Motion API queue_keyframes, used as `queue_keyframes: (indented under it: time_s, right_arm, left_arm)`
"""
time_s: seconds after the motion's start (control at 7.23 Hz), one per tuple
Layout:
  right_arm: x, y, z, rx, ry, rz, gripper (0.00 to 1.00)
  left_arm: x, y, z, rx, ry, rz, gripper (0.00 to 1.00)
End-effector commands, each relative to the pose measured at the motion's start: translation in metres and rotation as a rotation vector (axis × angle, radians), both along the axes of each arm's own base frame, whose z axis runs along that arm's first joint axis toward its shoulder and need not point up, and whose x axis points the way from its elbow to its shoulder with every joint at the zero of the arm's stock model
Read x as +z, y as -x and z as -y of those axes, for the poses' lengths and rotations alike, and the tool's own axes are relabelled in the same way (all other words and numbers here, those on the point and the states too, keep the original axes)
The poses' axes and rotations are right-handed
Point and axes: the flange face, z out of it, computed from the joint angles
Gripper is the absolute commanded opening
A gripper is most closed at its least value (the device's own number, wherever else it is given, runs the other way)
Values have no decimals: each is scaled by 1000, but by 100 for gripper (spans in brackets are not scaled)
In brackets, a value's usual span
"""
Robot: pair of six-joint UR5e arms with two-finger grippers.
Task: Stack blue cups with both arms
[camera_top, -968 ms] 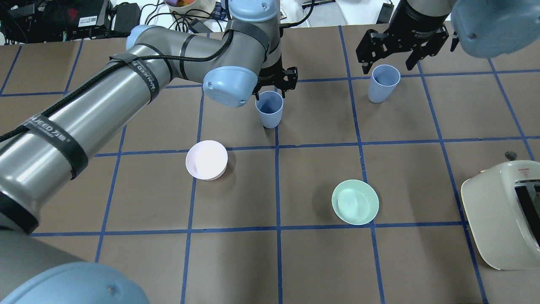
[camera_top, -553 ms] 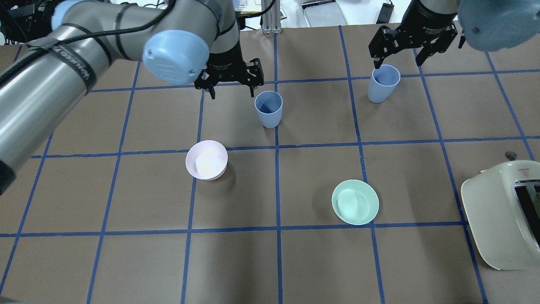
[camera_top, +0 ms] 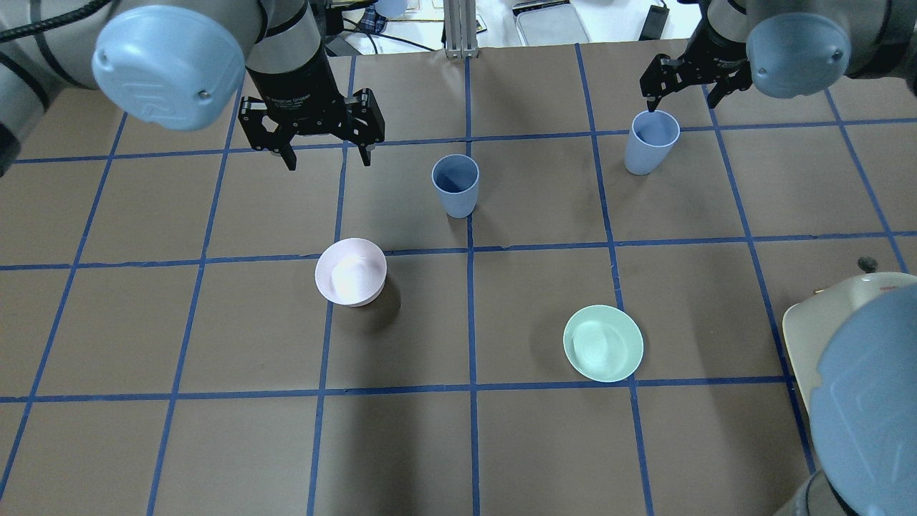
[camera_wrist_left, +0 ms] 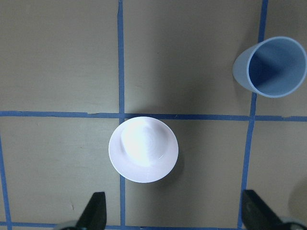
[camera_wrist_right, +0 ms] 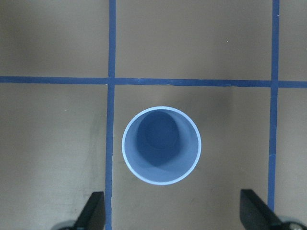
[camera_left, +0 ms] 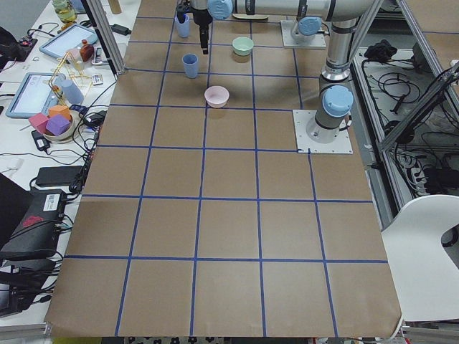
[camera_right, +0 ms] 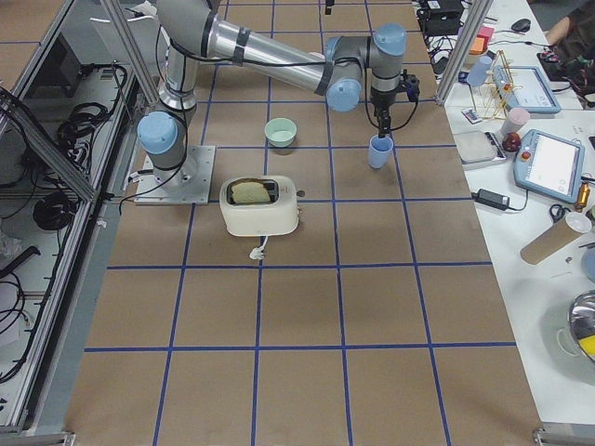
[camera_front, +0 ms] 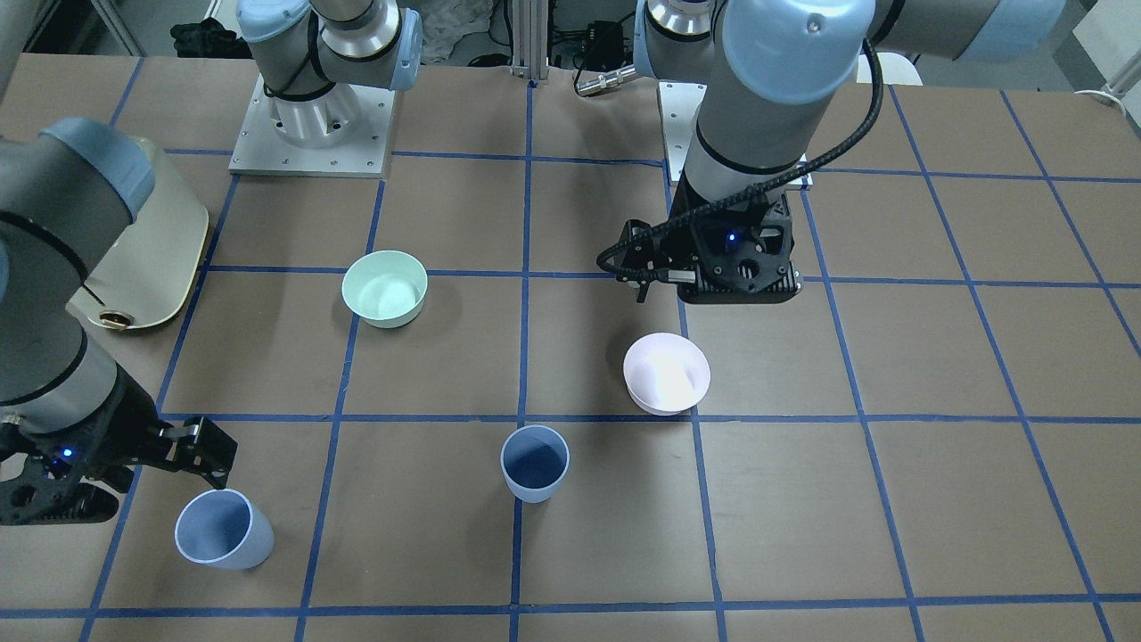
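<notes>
Two pale blue cups stand upright and apart on the brown table. The middle cup also shows in the front view and the left wrist view. The right cup also shows in the front view and the right wrist view. My left gripper is open and empty, above the table to the left of the middle cup. My right gripper is open and hovers just over and beyond the right cup, which lies between its fingers in the wrist view.
A pale pink bowl sits below the left gripper's side, near the middle. A mint-green bowl sits nearer the robot on the right. A cream toaster stands at the right edge, partly hidden by the right arm's elbow.
My left gripper has swung left, away from the middle cup, and stays open. My right gripper has shifted slightly right and farther while staying over the right cup. Neither cup has moved.
</notes>
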Motion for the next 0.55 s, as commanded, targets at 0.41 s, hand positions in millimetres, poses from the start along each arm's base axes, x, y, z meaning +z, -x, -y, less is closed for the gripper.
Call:
queue_keyframes:
  time_s: [0.41]
  right_arm:
    - [-84, 25, 28, 8, -61, 1, 86]
  left_arm:
    - [10, -47, -23, 55, 20, -2, 100]
